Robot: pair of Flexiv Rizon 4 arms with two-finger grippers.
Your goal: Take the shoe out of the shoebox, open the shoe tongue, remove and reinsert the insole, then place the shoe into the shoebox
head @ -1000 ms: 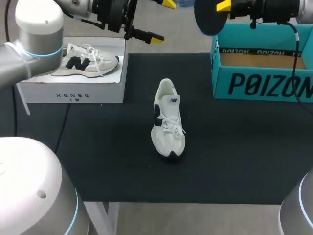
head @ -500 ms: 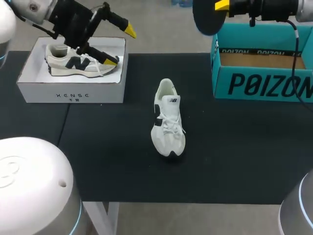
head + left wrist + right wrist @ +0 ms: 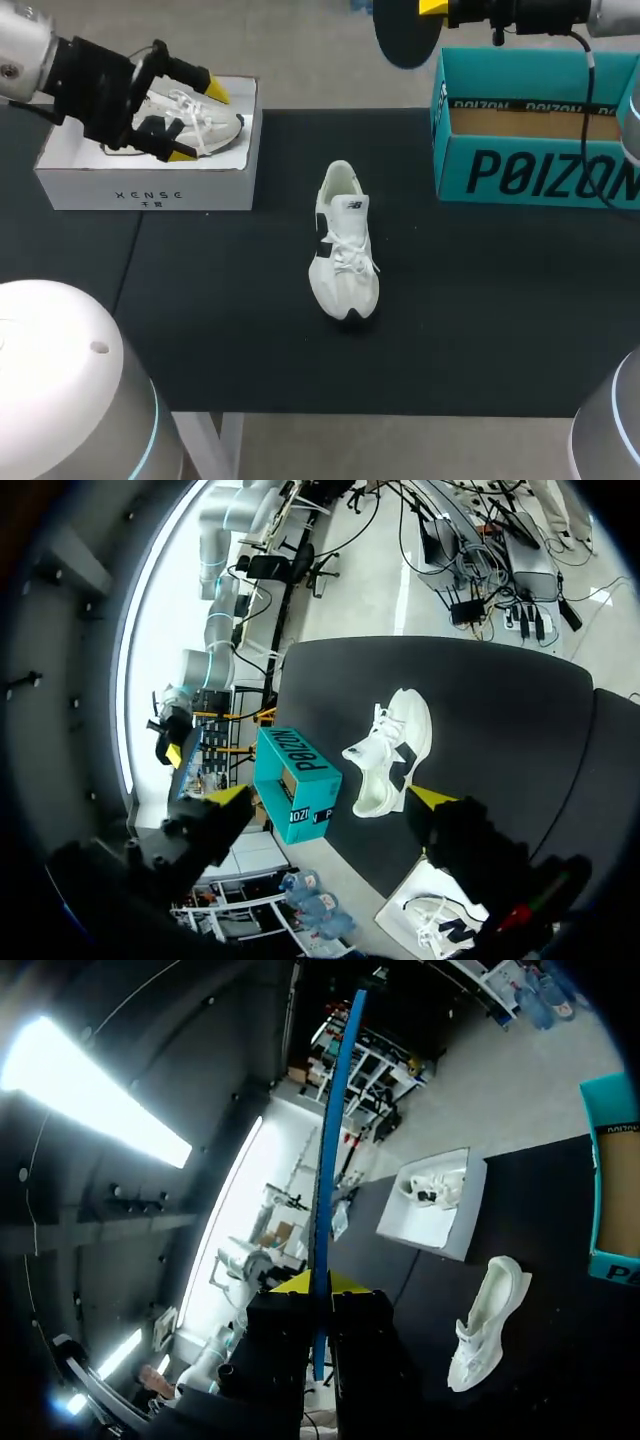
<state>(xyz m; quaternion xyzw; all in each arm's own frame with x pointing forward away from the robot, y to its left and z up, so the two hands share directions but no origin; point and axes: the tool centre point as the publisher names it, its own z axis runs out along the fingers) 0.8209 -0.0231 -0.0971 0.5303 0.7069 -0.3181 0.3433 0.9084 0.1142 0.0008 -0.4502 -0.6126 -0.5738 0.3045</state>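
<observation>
A white sneaker (image 3: 343,245) with dark side marks lies on the black table, toe toward the front edge. The left wrist view shows the sneaker (image 3: 392,750) far ahead of my open left gripper (image 3: 330,796). My left gripper (image 3: 198,122) hovers over a second sneaker (image 3: 222,130) that lies in a white shoebox (image 3: 150,185). My right gripper (image 3: 437,8) is high at the back, shut on a dark blue insole (image 3: 403,35). In the right wrist view the insole (image 3: 335,1140) stands edge-on between the fingers, with the sneaker (image 3: 485,1325) far below.
An open teal shoebox (image 3: 540,165) stands at the table's back right, nothing visible on its brown floor. The white shoebox (image 3: 435,1200) is at the back left. The black table (image 3: 250,330) stretches around and in front of the sneaker.
My left arm has swung left and down, bringing its open gripper over the sneaker in the white shoebox. The right gripper with the insole has shifted slightly left.
</observation>
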